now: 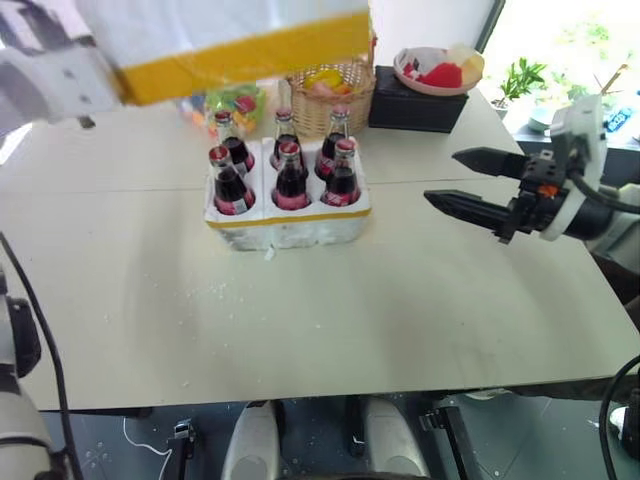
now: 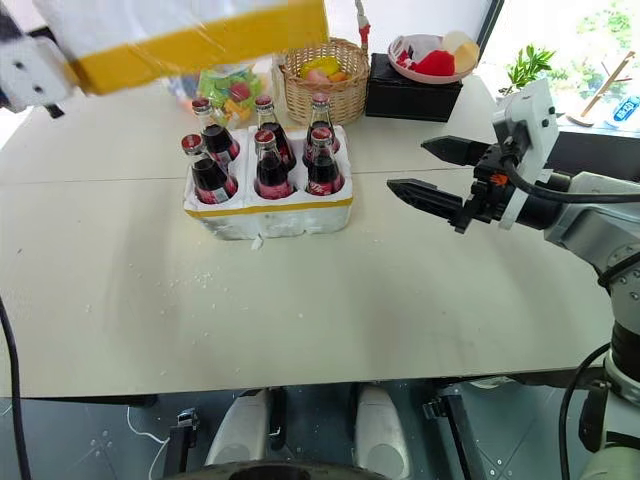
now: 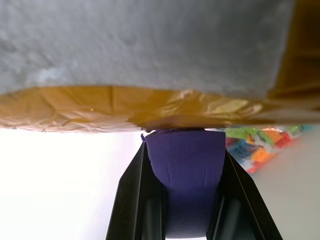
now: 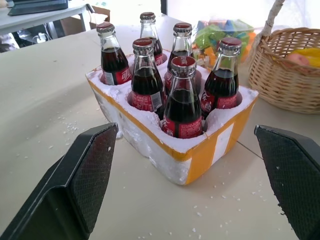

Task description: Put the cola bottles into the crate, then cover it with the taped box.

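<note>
Several cola bottles (image 1: 291, 175) with red caps stand upright in the wells of the crate (image 1: 290, 230), a low white foam tray with a yellow band, at the middle of the table. The taped box (image 1: 230, 30), white foam with a wide yellow band, hangs in the air above and to the left of the crate. My left gripper (image 3: 182, 135) is shut on the box's purple flap. To the right of the crate, level with it and a short way off, my right gripper (image 1: 441, 176) is open with nothing between its fingers; it points at the crate.
Behind the crate stand a wicker basket (image 1: 330, 95) of fruit, a bag of colourful pieces (image 1: 235, 100) and a black box (image 1: 418, 105) with a bowl (image 1: 437, 68) on top. Foam crumbs (image 1: 215, 290) lie on the table in front of the crate.
</note>
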`<state>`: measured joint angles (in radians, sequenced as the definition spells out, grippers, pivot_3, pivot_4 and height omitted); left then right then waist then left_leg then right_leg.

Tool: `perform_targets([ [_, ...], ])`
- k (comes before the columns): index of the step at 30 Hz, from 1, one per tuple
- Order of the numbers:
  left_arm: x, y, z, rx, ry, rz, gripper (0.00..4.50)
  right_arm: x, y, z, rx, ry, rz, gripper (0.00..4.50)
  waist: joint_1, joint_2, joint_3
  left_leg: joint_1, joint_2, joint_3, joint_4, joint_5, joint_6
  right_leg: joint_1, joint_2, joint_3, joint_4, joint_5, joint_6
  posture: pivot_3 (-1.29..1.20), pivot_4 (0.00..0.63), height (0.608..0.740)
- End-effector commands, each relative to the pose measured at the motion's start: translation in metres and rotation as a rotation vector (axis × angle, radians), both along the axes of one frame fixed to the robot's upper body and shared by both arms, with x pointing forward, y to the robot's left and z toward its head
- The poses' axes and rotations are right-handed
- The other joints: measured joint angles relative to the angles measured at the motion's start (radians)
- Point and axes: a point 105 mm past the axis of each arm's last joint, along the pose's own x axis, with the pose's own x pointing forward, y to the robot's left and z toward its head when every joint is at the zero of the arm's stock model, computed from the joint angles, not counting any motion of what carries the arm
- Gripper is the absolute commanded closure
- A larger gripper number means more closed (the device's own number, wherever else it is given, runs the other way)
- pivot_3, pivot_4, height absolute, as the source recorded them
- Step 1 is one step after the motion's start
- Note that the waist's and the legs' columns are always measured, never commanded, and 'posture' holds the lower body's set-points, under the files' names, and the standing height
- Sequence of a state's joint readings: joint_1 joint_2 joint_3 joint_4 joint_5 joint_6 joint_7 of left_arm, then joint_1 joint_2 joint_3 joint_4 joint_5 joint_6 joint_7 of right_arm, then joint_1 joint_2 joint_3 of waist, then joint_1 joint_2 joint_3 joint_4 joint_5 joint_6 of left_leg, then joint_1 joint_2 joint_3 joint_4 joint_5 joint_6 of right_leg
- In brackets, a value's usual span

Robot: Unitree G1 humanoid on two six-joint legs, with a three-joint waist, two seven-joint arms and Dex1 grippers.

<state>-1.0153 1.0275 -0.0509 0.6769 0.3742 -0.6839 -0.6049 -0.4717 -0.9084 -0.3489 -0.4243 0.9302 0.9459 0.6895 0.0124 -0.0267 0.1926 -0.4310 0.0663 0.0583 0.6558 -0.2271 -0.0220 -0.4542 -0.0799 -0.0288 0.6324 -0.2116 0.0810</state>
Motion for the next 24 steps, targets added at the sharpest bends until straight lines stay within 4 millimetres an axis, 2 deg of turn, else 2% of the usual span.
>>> perform_targets([
  [1,-0.002,-0.019,-0.012,0.118,-0.066,-0.028,3.97,-0.008,0.0,0.01,0.028,-0.064,-0.007,0.0,0.001,0.0,0.0,0.0,0.0,0.0,0.0,0.0,0.0,0.0,0.0,0.0,0.0,0.0,0.0,0.0,0.15,0.74],
  [6,-0.004,-0.031,-0.037,0.143,-0.072,-0.039,3.97,-0.008,-0.002,0.005,0.043,-0.055,-0.035,0.0,0.001,0.0,0.0,0.001,0.0,0.0,0.002,0.0,0.0,0.003,0.0,0.0,0.0,0.0,0.001,0.0,0.15,0.74],
  [9,-0.006,-0.037,-0.043,0.149,-0.078,-0.042,3.97,-0.009,-0.004,0.003,0.05,-0.051,-0.044,0.0,0.001,0.0,0.0,0.002,0.0,-0.001,0.002,0.0,0.0,0.004,0.0,0.0,0.0,0.0,0.001,0.0,0.15,0.74],
  [13,-0.007,-0.037,-0.048,0.265,-0.107,-0.018,3.97,-0.007,-0.005,0.003,0.065,-0.05,-0.057,0.0,0.001,0.0,0.0,0.002,0.0,-0.001,0.003,0.0,0.0,0.005,0.0,0.0,0.0,0.0,0.001,0.0,0.15,0.74],
  [16,-0.007,-0.032,-0.062,0.34,-0.102,-0.012,2.73,-0.006,-0.004,0.003,0.07,-0.053,-0.057,0.0,0.0,0.0,0.0,0.003,0.0,-0.001,0.002,0.0,0.0,0.005,0.0,0.0,0.0,0.0,0.001,0.0,0.15,0.74],
  [21,-0.013,-0.033,-0.076,0.284,-0.077,-0.033,0.1,-0.005,-0.003,0.003,0.069,-0.055,-0.055,0.0,0.0,0.0,0.0,0.004,0.0,-0.001,0.002,0.0,0.0,0.006,0.0,0.0,0.0,0.0,0.001,0.0,0.15,0.74],
  [24,-0.022,-0.028,-0.086,0.262,-0.04,-0.034,0.1,-0.004,-0.004,0.003,0.061,-0.054,-0.059,0.0,0.001,0.0,0.0,0.004,0.0,-0.001,0.002,0.0,0.0,0.006,0.0,0.0,-0.001,0.0,0.001,0.0,0.15,0.74],
])
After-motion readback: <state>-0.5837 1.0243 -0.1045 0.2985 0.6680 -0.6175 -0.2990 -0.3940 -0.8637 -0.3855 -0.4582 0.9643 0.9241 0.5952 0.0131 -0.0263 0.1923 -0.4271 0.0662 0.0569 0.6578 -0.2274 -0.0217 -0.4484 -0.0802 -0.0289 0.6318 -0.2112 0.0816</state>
